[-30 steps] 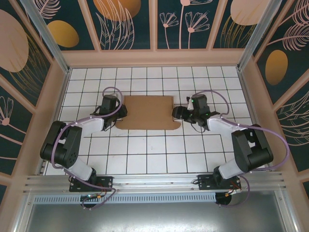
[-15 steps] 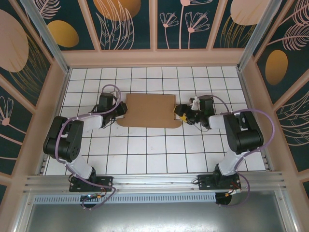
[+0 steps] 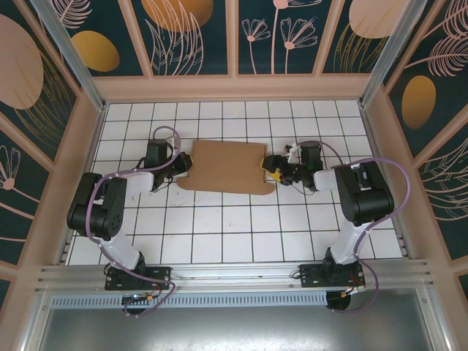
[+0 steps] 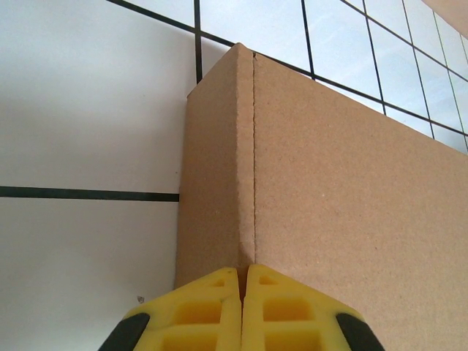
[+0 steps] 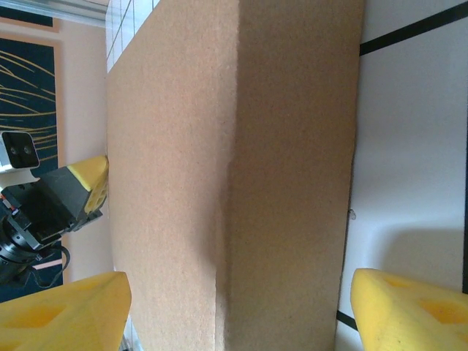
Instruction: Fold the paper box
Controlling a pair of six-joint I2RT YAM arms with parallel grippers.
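Right end effector nearer, astride paper box

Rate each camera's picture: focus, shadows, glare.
Top external: evenly lit and sharp, no glare on the paper box, shadows faint. Left wrist: cardboard grain crisp, a soft shadow on the tile beside it, the left fingers slightly soft at the bottom edge. Right wrist: the box looks close and soft, and the right fingers blur at the lower corners.
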